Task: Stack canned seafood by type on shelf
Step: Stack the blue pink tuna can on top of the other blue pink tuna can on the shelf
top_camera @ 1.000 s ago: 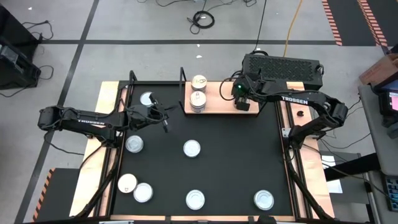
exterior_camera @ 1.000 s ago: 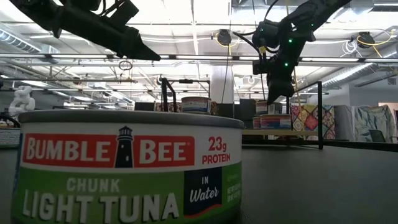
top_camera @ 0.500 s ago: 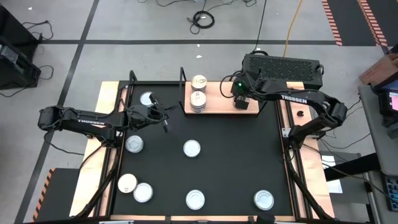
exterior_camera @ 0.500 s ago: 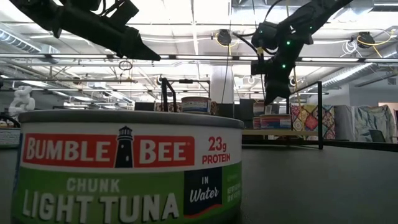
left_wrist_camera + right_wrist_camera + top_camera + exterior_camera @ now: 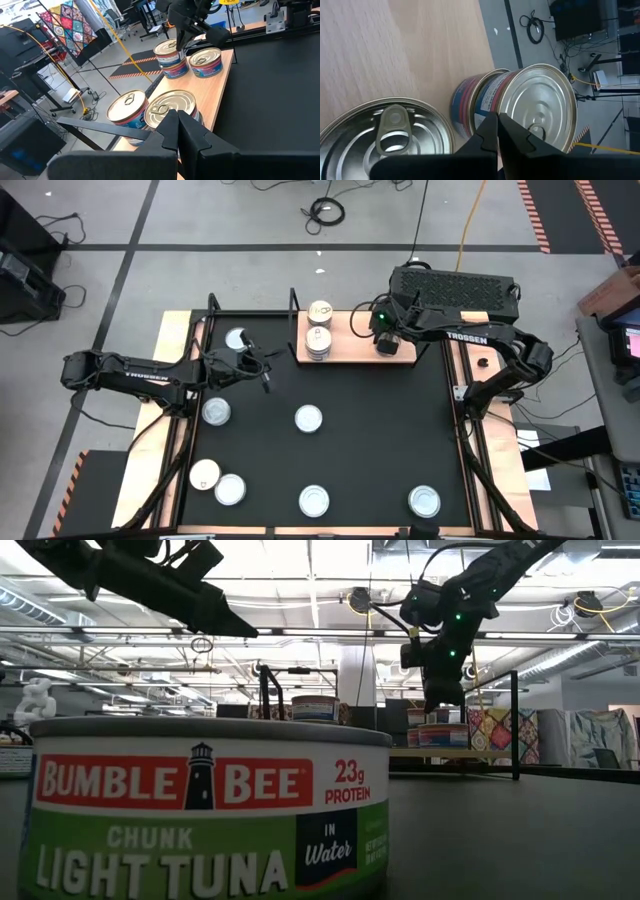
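Observation:
The shelf (image 5: 352, 352) is a light-wood board at the far edge of the mat, with black posts. A stack of tins (image 5: 317, 343) and a single tin (image 5: 320, 310) stand on its left part. On its right part are a two-tin stack (image 5: 170, 54) and a single tin (image 5: 205, 61). My right gripper (image 5: 384, 343) hangs shut over that right stack, fingers pointing down (image 5: 437, 702). The right wrist view shows the stack's pull-tab lid (image 5: 390, 135) and the neighbouring tin (image 5: 535, 102) beside the shut fingers (image 5: 497, 124). My left gripper (image 5: 262, 368) waits shut (image 5: 177, 122) above the mat's left part. My right gripper's shut fingers point down at the top of the right stack (image 5: 174, 47), near the lid's edge on the side of the single tin. Whether the fingertips touch the lid, I cannot tell.
Several more tins lie scattered on the black mat (image 5: 380, 430): one at the far left (image 5: 237, 338), one in the middle (image 5: 308, 418), others along the near edge (image 5: 314, 500) (image 5: 424, 501). A green-labelled tuna tin (image 5: 205, 810) fills the low view. A black box (image 5: 455, 285) sits behind the shelf.
My right gripper, still shut, has drifted a little toward the table's left over the shelf's right stack. The tins and my left arm have kept still.

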Action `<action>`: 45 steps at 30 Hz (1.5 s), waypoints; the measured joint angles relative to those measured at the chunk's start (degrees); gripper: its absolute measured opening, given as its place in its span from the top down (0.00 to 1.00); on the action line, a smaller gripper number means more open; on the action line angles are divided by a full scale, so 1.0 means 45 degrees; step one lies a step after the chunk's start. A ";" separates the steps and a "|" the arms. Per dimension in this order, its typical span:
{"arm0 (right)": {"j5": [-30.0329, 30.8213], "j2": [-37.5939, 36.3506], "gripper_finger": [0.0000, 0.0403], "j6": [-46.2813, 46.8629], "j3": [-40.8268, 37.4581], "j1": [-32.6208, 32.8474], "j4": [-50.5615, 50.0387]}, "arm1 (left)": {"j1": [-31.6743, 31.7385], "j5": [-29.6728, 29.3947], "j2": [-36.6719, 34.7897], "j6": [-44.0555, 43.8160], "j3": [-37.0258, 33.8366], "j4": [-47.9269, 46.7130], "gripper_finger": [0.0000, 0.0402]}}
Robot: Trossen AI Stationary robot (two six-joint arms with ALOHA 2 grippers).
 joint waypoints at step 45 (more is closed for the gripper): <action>-0.0251 -0.0468 0.59 0.1626 0.2426 0.1483 -0.2202 | -0.0068 0.0301 0.0000 -0.0009 0.0000 0.0087 1.00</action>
